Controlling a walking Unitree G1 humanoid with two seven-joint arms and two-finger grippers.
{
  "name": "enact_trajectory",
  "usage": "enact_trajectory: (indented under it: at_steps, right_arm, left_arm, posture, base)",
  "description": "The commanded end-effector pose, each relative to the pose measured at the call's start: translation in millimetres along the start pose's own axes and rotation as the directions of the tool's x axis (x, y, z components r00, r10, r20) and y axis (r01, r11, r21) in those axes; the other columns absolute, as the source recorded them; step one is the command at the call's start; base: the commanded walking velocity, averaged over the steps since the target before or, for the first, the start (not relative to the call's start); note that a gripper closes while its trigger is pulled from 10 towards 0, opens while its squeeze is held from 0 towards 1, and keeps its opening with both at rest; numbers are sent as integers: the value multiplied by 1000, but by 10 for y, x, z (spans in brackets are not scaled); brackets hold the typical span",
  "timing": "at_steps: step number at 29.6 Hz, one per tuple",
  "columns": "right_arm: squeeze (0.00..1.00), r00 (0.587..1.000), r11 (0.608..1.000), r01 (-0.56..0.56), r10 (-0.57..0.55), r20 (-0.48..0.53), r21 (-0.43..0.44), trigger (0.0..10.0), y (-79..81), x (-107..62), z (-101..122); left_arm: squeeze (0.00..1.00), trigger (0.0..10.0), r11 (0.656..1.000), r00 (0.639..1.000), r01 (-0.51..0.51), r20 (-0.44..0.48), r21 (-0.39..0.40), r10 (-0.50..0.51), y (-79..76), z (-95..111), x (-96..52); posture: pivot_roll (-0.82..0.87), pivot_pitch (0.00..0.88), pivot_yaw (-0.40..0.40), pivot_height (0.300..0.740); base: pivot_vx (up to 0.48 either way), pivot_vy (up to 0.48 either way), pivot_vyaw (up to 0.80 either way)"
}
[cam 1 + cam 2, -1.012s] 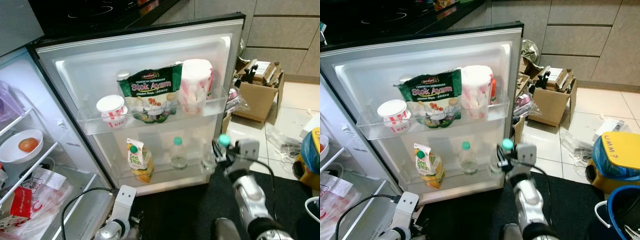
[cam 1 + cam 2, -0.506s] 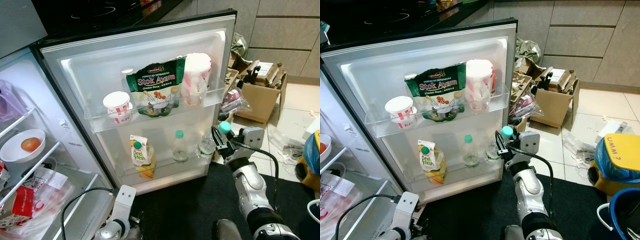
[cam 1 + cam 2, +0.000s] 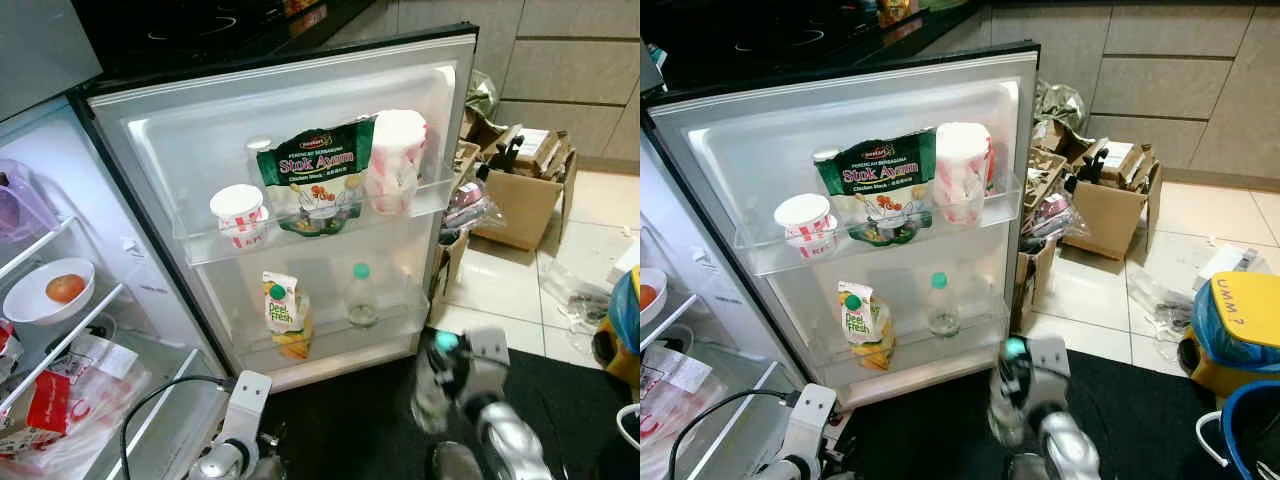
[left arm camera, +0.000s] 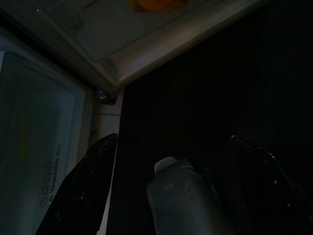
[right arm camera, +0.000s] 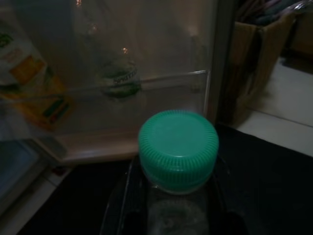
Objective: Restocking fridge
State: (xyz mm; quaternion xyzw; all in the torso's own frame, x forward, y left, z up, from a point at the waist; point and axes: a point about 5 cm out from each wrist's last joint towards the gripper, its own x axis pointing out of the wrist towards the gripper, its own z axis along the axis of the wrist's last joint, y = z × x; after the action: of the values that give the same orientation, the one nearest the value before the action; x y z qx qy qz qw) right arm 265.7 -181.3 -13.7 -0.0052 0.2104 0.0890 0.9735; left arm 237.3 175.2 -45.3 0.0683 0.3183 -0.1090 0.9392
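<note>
My right gripper [image 3: 440, 378] is low over the black mat, in front of the open fridge door, and blurred. It is shut on a clear water bottle [image 3: 432, 392] with a green cap [image 5: 178, 147]. The door's lower shelf [image 3: 395, 325] holds a Peel Fresh juice carton [image 3: 283, 315] and another green-capped bottle [image 3: 361, 297]. Its upper shelf [image 3: 200, 250] carries a KFC cup [image 3: 238, 212], a Stok Ayam bag [image 3: 318, 185] and a pink-white pack [image 3: 395, 160]. My left gripper [image 4: 173, 191] hangs low by the fridge's base, its fingers [image 4: 83, 191] spread apart, with a pale bottle-like shape [image 4: 181, 200] between them.
Inside the fridge at left are a white bowl with an orange fruit [image 3: 45, 290] and plastic bags [image 3: 60, 395]. Open cardboard boxes [image 3: 520, 180] stand right of the door. A yellow-and-blue object [image 3: 1235, 320] and a blue bucket [image 3: 1250, 430] sit at the right edge.
My right gripper has drawn back and down from the right end of the lower door shelf, still holding the bottle. The left arm has not moved.
</note>
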Motion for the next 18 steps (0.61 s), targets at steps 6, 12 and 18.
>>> enact_trajectory:
  at_steps: [6,12,18]
  right_arm:
    - [0,987,999,38,-42,-154,-26,10000,-84,-167,-347]
    - [0,981,997,70,-72,-180,-19,10000,-112,-214,-423]
    - [0,977,996,93,-91,-195,3,10000,-83,-229,-474]
  left_arm:
    - [0,10000,997,998,-66,-12,-36,65,98,-138,-81]
    - [0,10000,996,997,-77,-13,-40,76,117,-186,-111]
    - [0,10000,998,998,-60,-15,-16,60,107,-185,-111]
  posture:
    - [-45,31,-13,599]
    - [-41,34,-16,619]
    - [-41,35,-2,624]
  base:
    - [0,0,0]
    - [0,0,0]
    - [0,0,0]
